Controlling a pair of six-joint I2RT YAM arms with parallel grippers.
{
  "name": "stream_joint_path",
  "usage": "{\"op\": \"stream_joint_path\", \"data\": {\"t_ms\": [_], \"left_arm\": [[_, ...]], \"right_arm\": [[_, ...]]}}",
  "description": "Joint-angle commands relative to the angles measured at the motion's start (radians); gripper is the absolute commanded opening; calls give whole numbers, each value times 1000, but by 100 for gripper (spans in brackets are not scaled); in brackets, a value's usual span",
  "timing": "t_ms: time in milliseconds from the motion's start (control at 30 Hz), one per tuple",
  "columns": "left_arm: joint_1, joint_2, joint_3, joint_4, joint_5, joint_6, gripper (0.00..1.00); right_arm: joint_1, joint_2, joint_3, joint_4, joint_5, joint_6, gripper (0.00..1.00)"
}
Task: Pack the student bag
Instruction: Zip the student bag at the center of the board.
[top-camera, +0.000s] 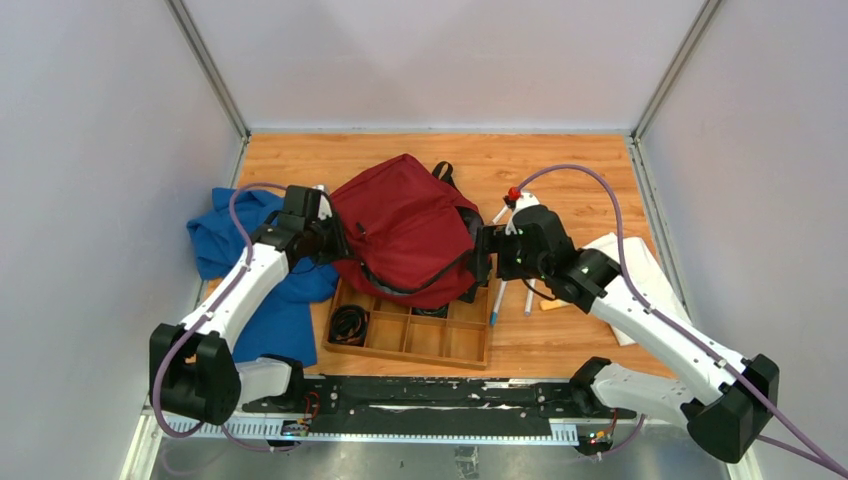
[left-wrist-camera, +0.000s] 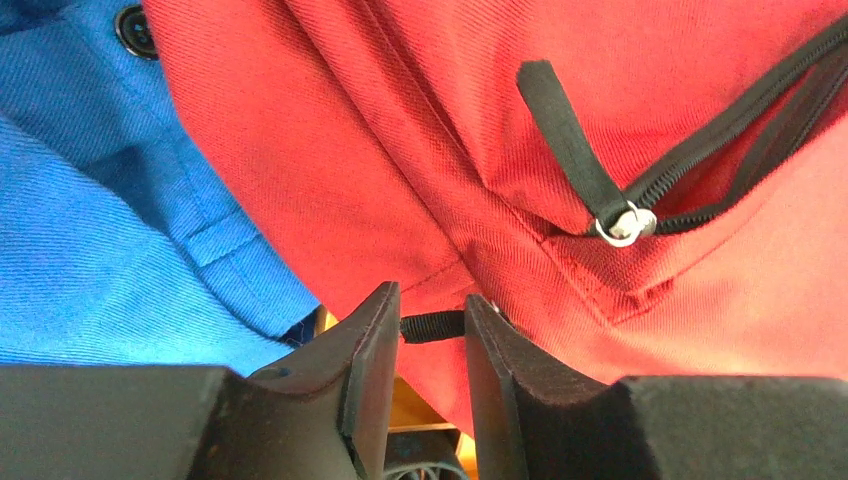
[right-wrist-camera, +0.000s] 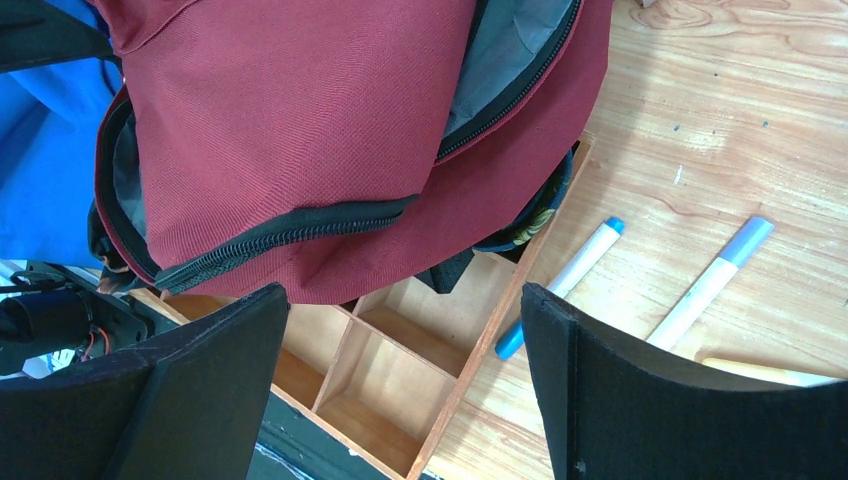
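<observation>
- Backpack (top-camera: 400, 225), dark red, is lying in the middle of the wooden table (top-camera: 560, 170). Its 6 o'clock edge is drooping over the 12 o'clock side of a wooden tray (top-camera: 468, 340).
- The backpack's main zipper is standing open on the 3 o'clock side, and grey lining is showing in the right wrist view.
- Left gripper (top-camera: 325, 237) is sitting at the backpack's 9 o'clock edge, right against the red fabric.
- In the left wrist view its jaws are standing a narrow gap apart, and a short black cord (left-wrist-camera: 432, 325) is crossing that gap. Whether they are pinching it, I cannot tell.
- A black zipper tab with a metal ring (left-wrist-camera: 625, 223) is hanging on the fabric at 2 o'clock from those fingers (left-wrist-camera: 375, 340).
- Right gripper (top-camera: 487, 252) is hovering at the backpack's 3 o'clock edge, above the tray's corner. Its jaws are spread wide with nothing between them.
- A blue garment (top-camera: 225, 245) is lying at 9 o'clock from the backpack, touching it and running under the left arm. A dark button (left-wrist-camera: 135, 30) is showing on it.
- Two pens are lying on the table at 4 o'clock from the backpack, just beside the tray: a blue-capped one (top-camera: 496, 302) nearest and a paler one (top-camera: 530, 297) farther out.
- A white cloth (top-camera: 640, 265) is lying at 3 o'clock, partly under the right arm.
- A dark coiled thing (top-camera: 349, 323) is sitting in the tray's 9 o'clock compartment.
</observation>
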Motion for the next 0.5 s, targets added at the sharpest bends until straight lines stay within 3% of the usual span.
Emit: {"op": "stream_joint_path", "data": {"t_ms": [0,467], "left_arm": [[6,-14,28,-62,83,104,36],[6,1,57,-119,148,198,38]], "right_arm": [[11,7,-2,24,-10,13,90],[11,18,-2,36,-42,24,90]]}}
